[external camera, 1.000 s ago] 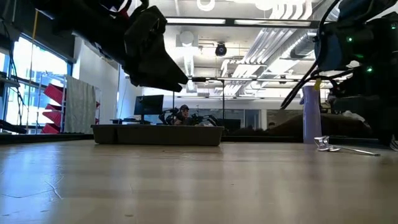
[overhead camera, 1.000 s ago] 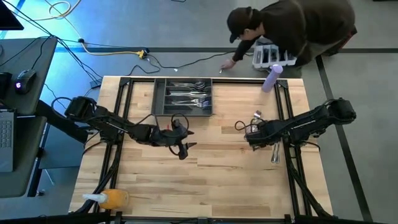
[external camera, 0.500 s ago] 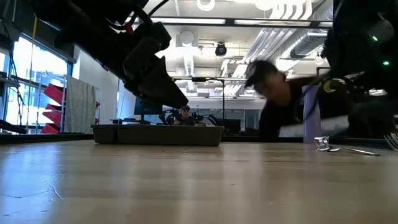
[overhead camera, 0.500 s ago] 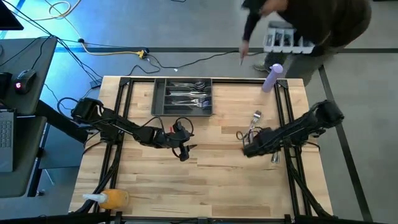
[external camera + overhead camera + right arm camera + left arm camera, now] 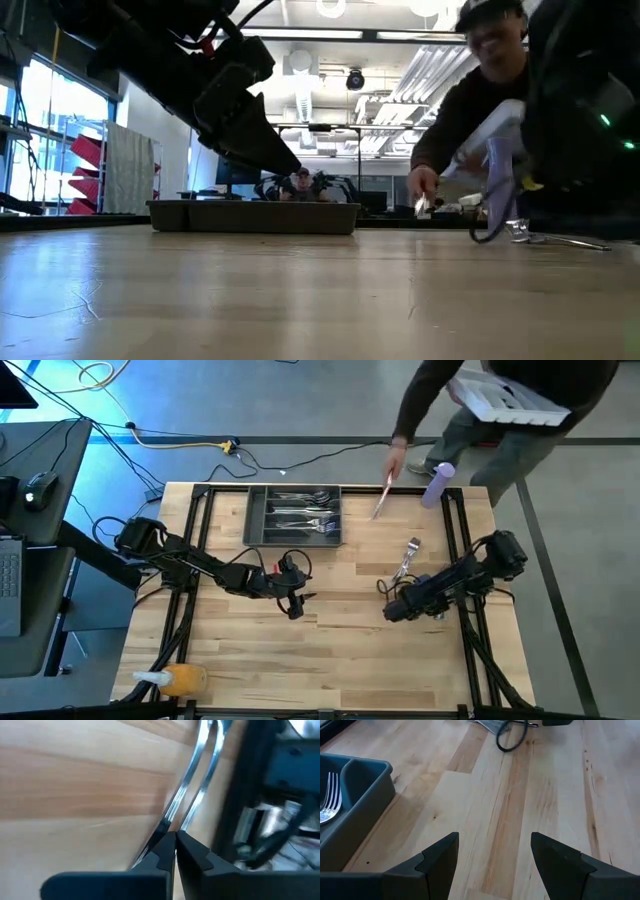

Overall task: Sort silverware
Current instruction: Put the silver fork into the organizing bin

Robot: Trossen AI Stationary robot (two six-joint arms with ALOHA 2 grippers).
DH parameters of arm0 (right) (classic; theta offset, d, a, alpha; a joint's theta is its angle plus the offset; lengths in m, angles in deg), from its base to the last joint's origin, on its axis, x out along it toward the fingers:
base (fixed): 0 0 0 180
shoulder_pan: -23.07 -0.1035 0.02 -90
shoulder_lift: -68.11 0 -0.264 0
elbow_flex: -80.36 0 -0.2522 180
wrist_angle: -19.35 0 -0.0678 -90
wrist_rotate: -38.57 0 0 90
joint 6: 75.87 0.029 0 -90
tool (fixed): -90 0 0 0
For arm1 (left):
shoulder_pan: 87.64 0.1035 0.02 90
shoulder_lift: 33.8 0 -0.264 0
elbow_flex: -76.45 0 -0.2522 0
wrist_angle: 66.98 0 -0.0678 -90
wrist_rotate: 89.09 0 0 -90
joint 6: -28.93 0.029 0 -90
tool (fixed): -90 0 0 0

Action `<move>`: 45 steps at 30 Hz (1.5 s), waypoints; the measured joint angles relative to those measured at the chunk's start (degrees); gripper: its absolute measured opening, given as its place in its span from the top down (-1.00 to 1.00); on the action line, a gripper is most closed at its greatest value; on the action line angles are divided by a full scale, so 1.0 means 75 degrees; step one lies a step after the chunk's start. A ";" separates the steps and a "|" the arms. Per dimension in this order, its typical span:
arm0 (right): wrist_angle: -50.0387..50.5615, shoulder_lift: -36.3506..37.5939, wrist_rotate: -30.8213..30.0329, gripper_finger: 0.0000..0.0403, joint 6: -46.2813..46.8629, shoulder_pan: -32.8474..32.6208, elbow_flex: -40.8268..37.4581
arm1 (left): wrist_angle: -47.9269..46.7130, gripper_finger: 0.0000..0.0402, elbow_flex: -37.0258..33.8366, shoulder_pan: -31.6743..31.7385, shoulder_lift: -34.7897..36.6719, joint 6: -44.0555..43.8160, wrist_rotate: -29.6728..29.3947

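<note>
Silverware sits in the tray (image 5: 256,520) just left of middle, and loose pieces (image 5: 411,548) lie right. Left gripper (image 5: 294,603) waits part open. Right gripper (image 5: 392,610) is squeezed tight, maybe pinching one thin piece (image 5: 187,785). It could slip out. A person's hand (image 5: 396,458) reaches close; the arm might bump it.

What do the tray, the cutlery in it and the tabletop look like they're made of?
The tray looks like moulded plastic: dark grey, matt, with rounded walls. The forks in it appear to be polished metal, bright silver with sharp glints. The tabletop looks like wood, pale jointed planks with visible grain and a smooth, faintly glossy finish, though a wood-look surface can't be ruled out.
</note>
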 joint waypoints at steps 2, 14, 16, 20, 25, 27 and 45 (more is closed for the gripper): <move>-0.0114 0.0005 -0.0362 1.00 -0.0106 0.0000 0.0435 | 0.0009 -0.13 0.0000 0.0006 0.0000 0.0000 0.0002; 0.0628 0.0248 -0.3334 1.00 -0.2499 -0.0310 0.2780 | 0.0058 -0.13 0.0000 -0.0018 0.0000 -0.0010 0.0015; 0.0444 0.0419 -0.3505 1.00 -0.3216 -0.0318 0.2705 | 0.0055 -0.13 0.0000 -0.0054 0.0000 -0.0012 0.0014; 0.0052 0.0658 -0.3342 0.99 -0.5202 -0.0209 0.2301 | 0.0058 -0.13 0.0000 -0.0090 0.0000 -0.0012 0.0017; -0.1729 0.1036 -0.2508 0.85 -0.7359 0.0168 0.1164 | 0.0058 -0.13 0.0000 -0.0111 0.0003 -0.0079 0.0015; -0.2229 0.1146 -0.2141 0.72 -0.7882 0.0368 0.0746 | 0.0058 -0.13 0.0000 -0.0114 0.0003 -0.0082 0.0014; -0.7168 0.1111 -0.0385 0.20 -0.9472 0.0624 0.0346 | 0.0109 -0.13 0.0000 -0.0114 0.0003 -0.0079 -0.0049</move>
